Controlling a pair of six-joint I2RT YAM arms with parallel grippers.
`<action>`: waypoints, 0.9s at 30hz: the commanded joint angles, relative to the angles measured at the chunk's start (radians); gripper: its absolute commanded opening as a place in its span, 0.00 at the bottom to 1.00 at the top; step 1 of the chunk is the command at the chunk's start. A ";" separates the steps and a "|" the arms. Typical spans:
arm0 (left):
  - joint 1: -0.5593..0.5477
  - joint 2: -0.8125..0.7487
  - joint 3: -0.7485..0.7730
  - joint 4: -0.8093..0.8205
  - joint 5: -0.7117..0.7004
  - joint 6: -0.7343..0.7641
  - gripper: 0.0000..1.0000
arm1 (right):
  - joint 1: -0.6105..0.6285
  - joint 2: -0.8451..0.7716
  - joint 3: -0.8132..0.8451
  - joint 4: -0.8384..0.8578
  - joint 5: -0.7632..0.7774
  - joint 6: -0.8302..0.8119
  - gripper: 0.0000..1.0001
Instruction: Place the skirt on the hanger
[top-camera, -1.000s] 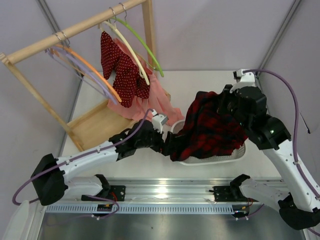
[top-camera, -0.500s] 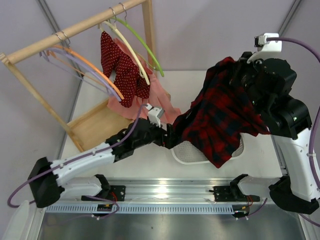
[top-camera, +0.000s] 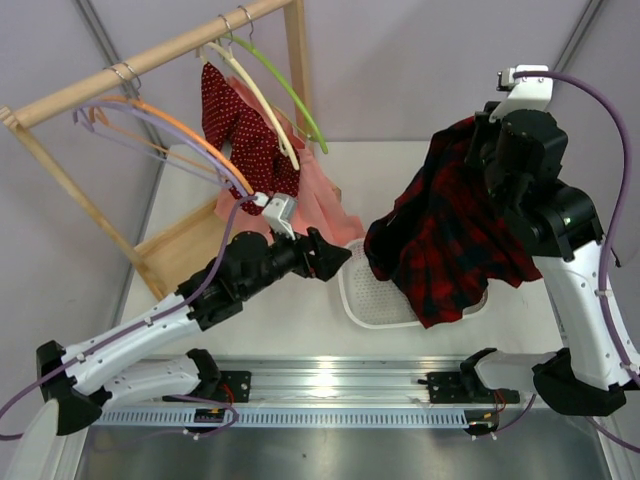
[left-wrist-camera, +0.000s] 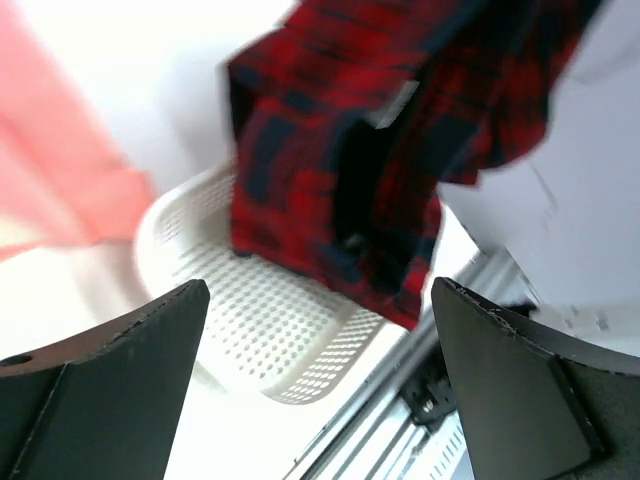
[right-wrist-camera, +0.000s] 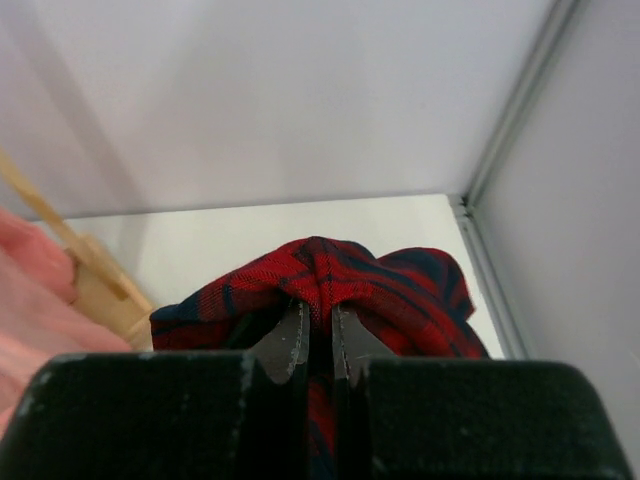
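The red and navy plaid skirt (top-camera: 440, 235) hangs in the air over the white basket (top-camera: 365, 305), bunched at its top edge. My right gripper (top-camera: 480, 135) is shut on that top fold, and the right wrist view shows the skirt (right-wrist-camera: 330, 270) pinched between the jaws of that gripper (right-wrist-camera: 320, 325). My left gripper (top-camera: 335, 255) stands open just left of the basket, apart from the cloth. The left wrist view, past the left gripper (left-wrist-camera: 320, 290), looks onto the skirt (left-wrist-camera: 340, 150) and the basket (left-wrist-camera: 300, 350). The lavender hanger (top-camera: 160, 122) hangs on the rack at the far left.
A wooden rack (top-camera: 160, 50) stands at the back left on a wooden base (top-camera: 195, 250). It carries an orange hanger (top-camera: 215, 152), a cream hanger (top-camera: 262, 105) with a red dotted garment (top-camera: 245, 140), and a green hanger (top-camera: 290, 90). A pink garment (top-camera: 315, 205) hangs below.
My right arm has lifted the skirt up out of the basket. My left gripper has moved up and stands open.
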 joint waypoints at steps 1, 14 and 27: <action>-0.006 -0.059 -0.021 -0.104 -0.203 -0.104 0.98 | -0.068 -0.003 0.060 0.068 0.026 0.012 0.00; -0.053 0.268 -0.049 -0.018 -0.036 -0.086 0.87 | -0.099 0.093 0.346 -0.014 -0.159 0.011 0.00; -0.118 0.595 0.132 -0.052 -0.138 -0.196 0.67 | -0.058 0.113 0.463 0.021 -0.320 0.043 0.00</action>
